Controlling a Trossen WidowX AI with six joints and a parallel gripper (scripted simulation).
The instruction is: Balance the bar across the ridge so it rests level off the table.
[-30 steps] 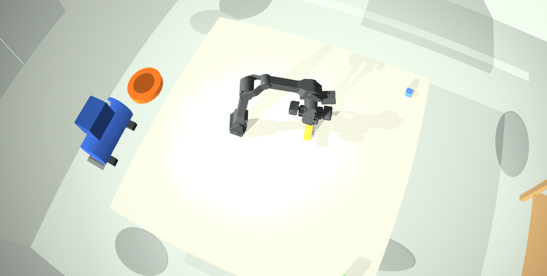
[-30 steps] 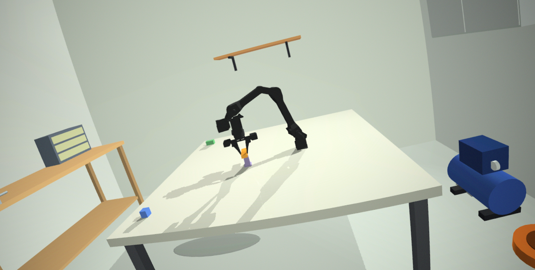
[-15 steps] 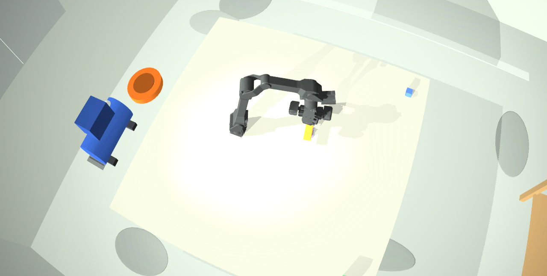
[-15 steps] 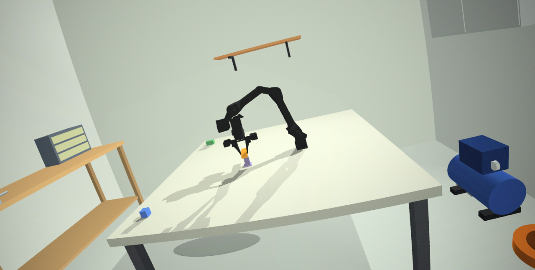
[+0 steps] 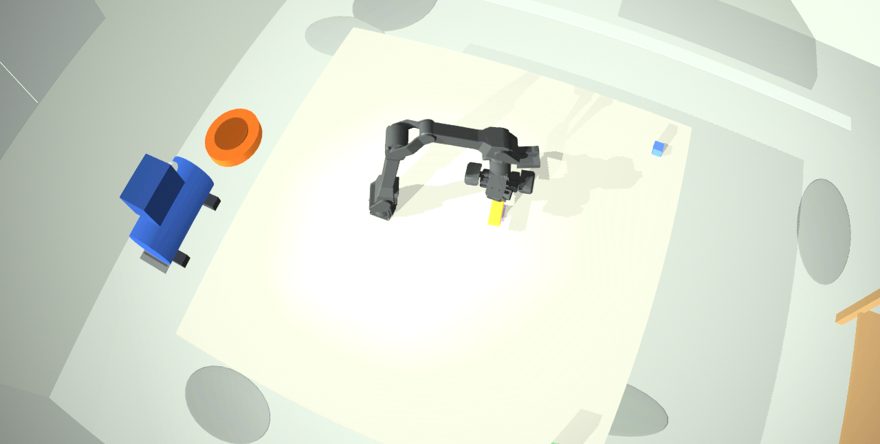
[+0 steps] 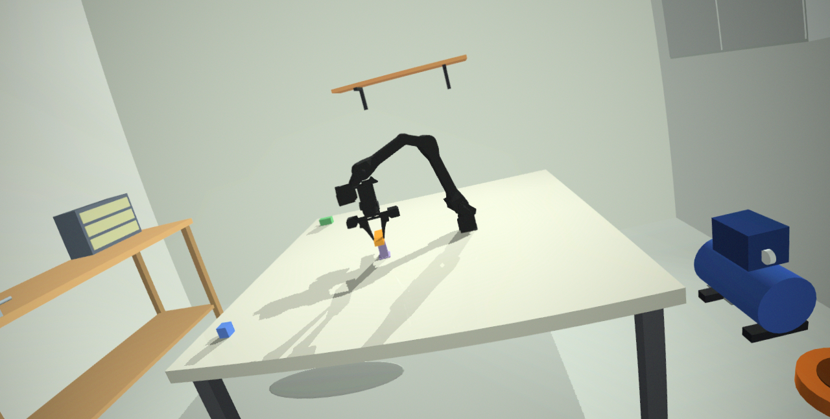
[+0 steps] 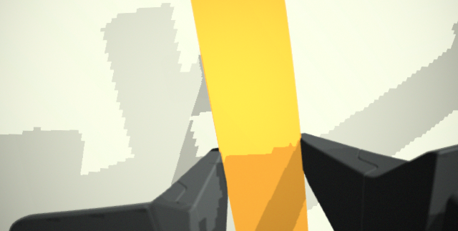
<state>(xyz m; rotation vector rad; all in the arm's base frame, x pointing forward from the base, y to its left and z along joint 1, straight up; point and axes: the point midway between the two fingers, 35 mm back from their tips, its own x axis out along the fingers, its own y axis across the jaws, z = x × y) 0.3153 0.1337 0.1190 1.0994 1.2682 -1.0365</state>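
Observation:
The yellow-orange bar [image 5: 496,214] [image 6: 379,238] [image 7: 250,81] is held between the fingers, above the table [image 5: 381,293] [image 6: 510,253]. My gripper [image 6: 378,237] [image 7: 262,149] is shut on the bar, with one finger against each long side. The purple ridge [image 6: 383,251] stands on the table directly below the bar in the exterior view. Only a sliver of it shows beside the bar in the top view. The bar hides its top, so I cannot tell whether bar and ridge touch. The wrist view shows no clear part of the ridge.
A small blue block [image 5: 657,148] [image 6: 225,329] sits near one table corner. A green block [image 6: 326,220] sits near the far left table edge in the exterior view. The arm's base [image 5: 382,207] [image 6: 466,222] stands on the table.

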